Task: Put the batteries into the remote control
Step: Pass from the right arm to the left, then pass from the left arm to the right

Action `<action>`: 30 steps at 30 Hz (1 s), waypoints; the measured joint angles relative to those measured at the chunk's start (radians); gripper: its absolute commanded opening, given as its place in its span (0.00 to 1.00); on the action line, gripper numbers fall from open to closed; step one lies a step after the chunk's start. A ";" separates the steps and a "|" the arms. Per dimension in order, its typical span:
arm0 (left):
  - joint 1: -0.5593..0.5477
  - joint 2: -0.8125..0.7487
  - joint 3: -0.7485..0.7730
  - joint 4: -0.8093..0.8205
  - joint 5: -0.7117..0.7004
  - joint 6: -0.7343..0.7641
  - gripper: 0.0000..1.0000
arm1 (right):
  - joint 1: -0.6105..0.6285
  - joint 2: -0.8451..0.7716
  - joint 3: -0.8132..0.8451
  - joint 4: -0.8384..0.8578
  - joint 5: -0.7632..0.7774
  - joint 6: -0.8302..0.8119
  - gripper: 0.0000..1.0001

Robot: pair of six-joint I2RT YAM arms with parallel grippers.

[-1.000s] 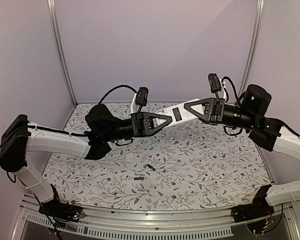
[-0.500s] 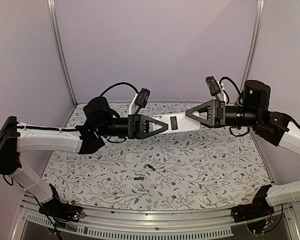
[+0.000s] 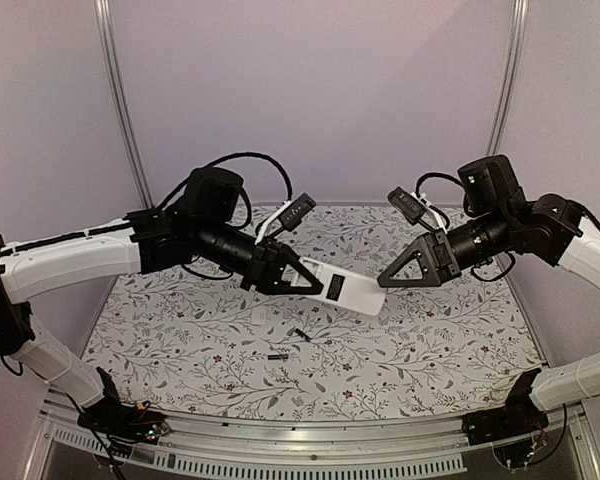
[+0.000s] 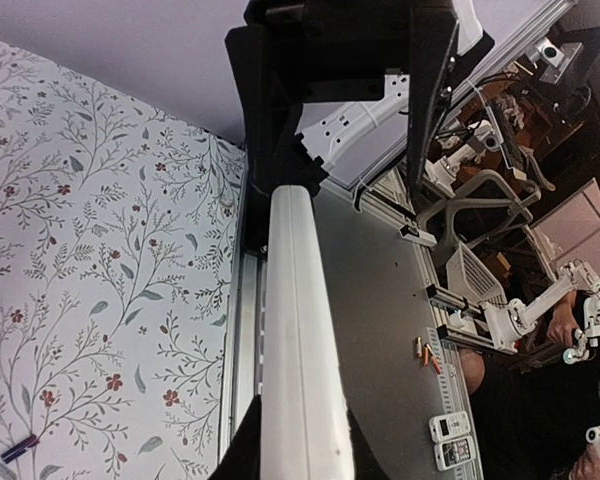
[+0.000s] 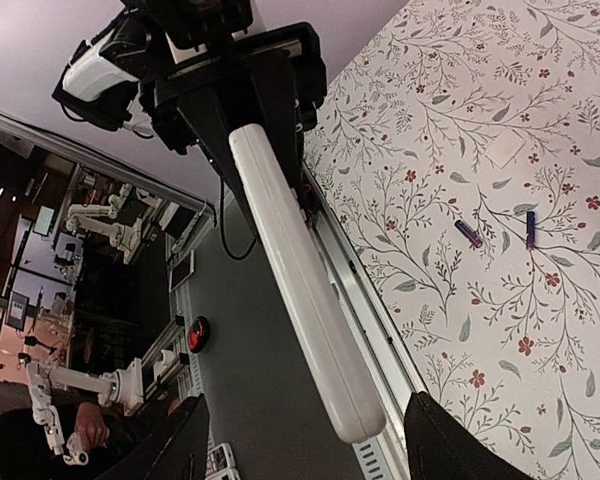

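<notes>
The white remote control hangs in the air over the middle of the table, sloping down to the right, its dark label facing up. My left gripper is shut on its left end; in the left wrist view the remote control runs edge-on out from between the fingers. My right gripper stands open just off the remote's right end, apart from it. In the right wrist view the remote control ends between the spread fingers. Two batteries lie on the cloth below, and those batteries also show in that view.
The table wears a floral cloth. A small pale flat piece lies on it beyond the batteries. An aluminium rail runs along the near edge, and metal posts rise at the back corners before plain walls.
The right gripper has opened, released the remote's right end and drawn back. The left arm has swung the remote lower and tilted it down to the right.
</notes>
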 measured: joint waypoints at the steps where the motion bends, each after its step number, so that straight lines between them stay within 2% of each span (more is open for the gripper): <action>1: -0.002 0.007 0.007 -0.033 0.003 0.016 0.00 | 0.008 0.010 0.012 -0.031 -0.005 -0.016 0.64; 7: -0.013 0.035 0.040 -0.150 0.034 0.073 0.00 | 0.055 0.074 0.050 -0.159 -0.014 -0.099 0.59; 13: -0.023 0.074 0.074 -0.182 0.069 0.080 0.00 | 0.099 0.123 0.054 -0.208 -0.012 -0.145 0.48; 30: -0.048 0.123 0.104 -0.172 0.134 0.064 0.00 | 0.148 0.170 0.055 -0.150 -0.059 -0.148 0.25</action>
